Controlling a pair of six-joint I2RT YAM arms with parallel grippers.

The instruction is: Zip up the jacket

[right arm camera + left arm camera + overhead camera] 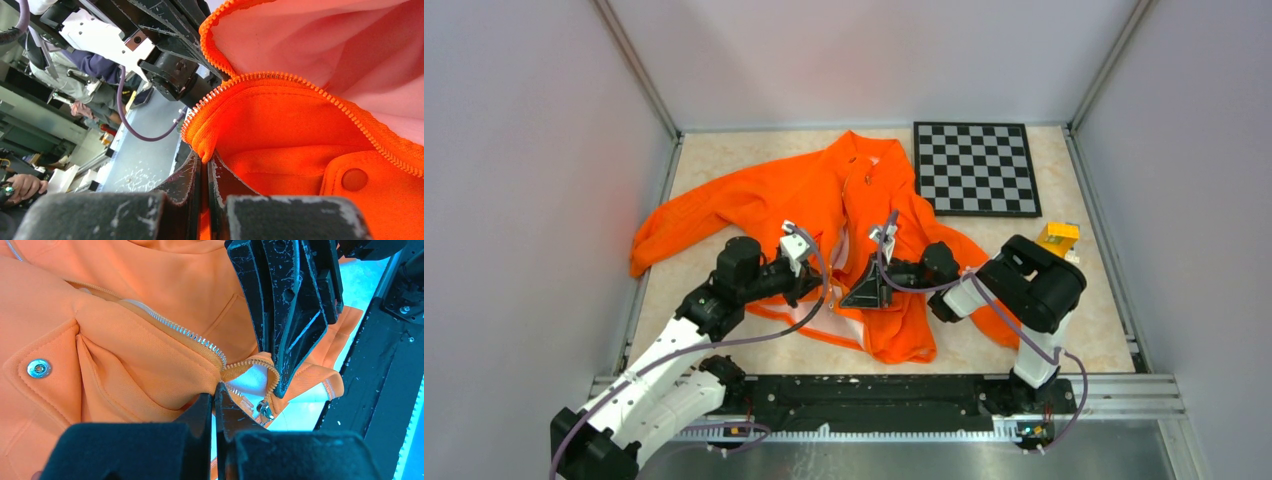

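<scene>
Right, beige desk (1084,335) inside pale walls (514,200), chessboard (976,167) far right. Orange jacket (824,190) sprawls mid-desk, collar far. Left end effector (215,390) and right end effector (206,161) are each clamped on its near hem at the zipper bottom, facing each other.

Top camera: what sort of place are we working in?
Probably a lab robot test cell, not a home: plain pale walls with metal corner posts box in the tabletop, a metal rail runs along its near edge, and a chessboard lies by the jacket.
</scene>
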